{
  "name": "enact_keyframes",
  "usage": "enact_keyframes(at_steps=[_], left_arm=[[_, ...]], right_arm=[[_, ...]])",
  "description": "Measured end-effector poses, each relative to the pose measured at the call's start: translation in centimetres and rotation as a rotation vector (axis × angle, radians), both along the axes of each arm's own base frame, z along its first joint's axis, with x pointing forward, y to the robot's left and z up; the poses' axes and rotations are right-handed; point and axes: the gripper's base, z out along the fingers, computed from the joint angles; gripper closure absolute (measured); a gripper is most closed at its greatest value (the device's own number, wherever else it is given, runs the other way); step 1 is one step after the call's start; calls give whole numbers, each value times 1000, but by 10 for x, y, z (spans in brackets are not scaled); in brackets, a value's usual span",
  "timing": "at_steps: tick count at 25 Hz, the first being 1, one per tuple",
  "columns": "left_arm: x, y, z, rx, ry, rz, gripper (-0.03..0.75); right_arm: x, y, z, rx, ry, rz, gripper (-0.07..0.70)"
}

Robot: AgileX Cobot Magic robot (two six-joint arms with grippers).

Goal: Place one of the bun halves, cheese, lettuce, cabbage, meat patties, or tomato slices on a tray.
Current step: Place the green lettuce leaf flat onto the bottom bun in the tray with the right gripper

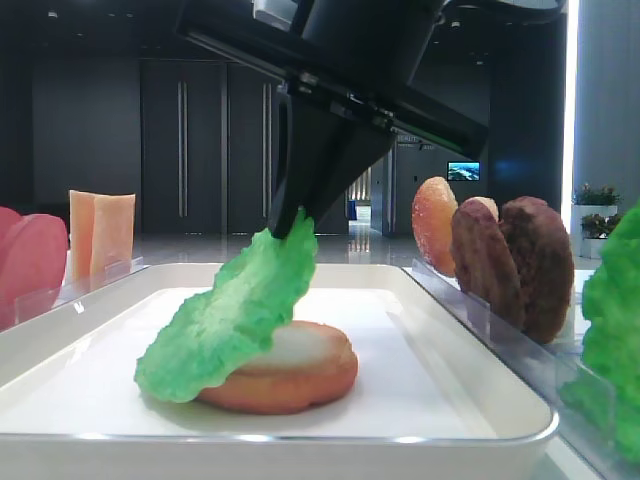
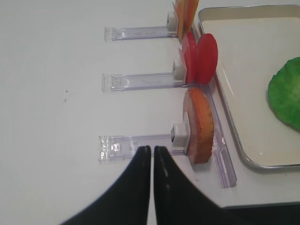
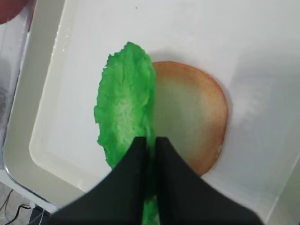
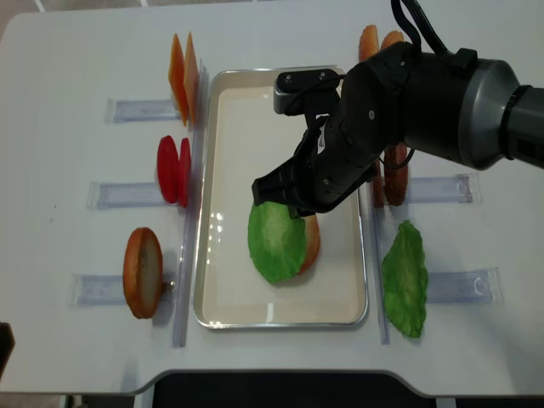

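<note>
The right gripper [image 3: 150,140] has its fingers [image 3: 133,159] pinched tight on one edge of a lettuce leaf [image 3: 124,108], which hangs at a slant over the white tray [image 4: 225,297]; its low end rests on the tray floor and its middle leans across the bun half [image 1: 295,370] already lying there. The main risk, as I judge it, is in the release: the leaf is draped off-centre (most of it lies to one side of the bun in the wrist view), so when the fingers part it may slide off the rounded bread and end up flat on the tray beside it, or fold on itself. A thin ruffled edge may also cling to a finger pad and be dragged upward, possibly nudging the bun. Pressing lower before letting go could push the bun along the glossy tray. The left gripper [image 2: 151,154] hovers with fingers closed on nothing over the counter [image 2: 56,56], well short of and above another bun half [image 2: 200,124] standing in its clear holder [image 2: 140,144]; a careless swing could tip it. The tomato slices [image 2: 201,58] stand further along, beside the tray rim.
</note>
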Motion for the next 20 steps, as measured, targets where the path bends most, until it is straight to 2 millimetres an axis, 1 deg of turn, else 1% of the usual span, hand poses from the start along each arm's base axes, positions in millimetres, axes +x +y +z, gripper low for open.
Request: enact_keyframes(at_steps=[14, 17, 20], left_arm=[[0, 0, 0, 0, 0, 0, 702], [0, 0, 0, 0, 0, 0, 702], [0, 0, 0, 0, 0, 0, 702]], right_arm=[[1, -1, -1, -12, -9, 2, 602], [2, -2, -1, -25, -18, 1, 561], [3, -3, -1, -41, -32, 5, 456]])
